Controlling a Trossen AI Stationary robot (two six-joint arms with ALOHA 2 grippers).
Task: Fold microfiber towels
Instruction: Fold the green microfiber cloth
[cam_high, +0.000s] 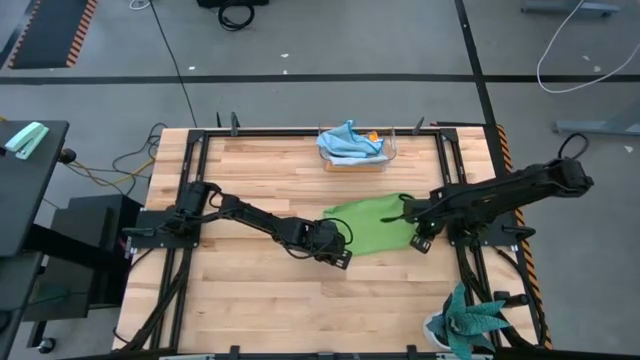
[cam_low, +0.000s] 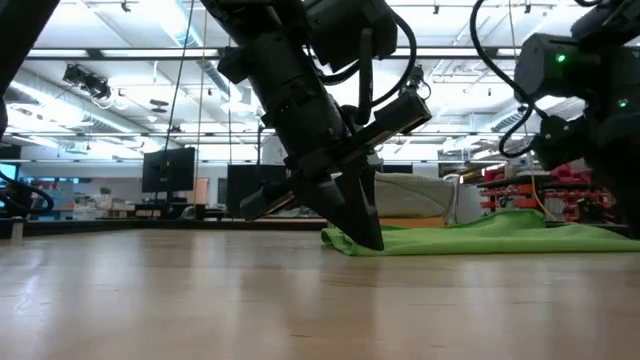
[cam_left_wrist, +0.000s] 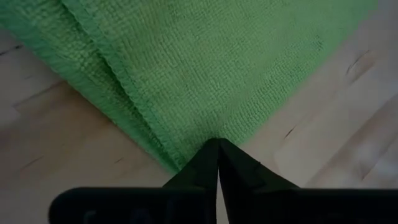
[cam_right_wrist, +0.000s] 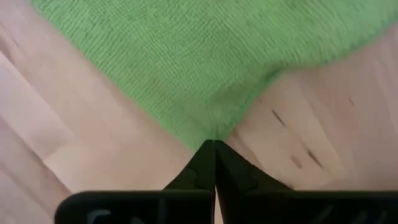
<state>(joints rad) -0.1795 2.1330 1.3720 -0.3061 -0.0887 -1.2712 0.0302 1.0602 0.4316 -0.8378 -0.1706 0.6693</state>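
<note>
Both jaws pinched on lime green towel (cam_high: 372, 222) corners; no writing legible.

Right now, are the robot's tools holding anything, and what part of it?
Yes. Both shut tools pinch the lime green towel on the table: the left tool grips one corner, the right tool another corner.

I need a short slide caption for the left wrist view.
Left pincer, shut on a corner of the lime green microfiber towel lying on the wooden table.
</note>
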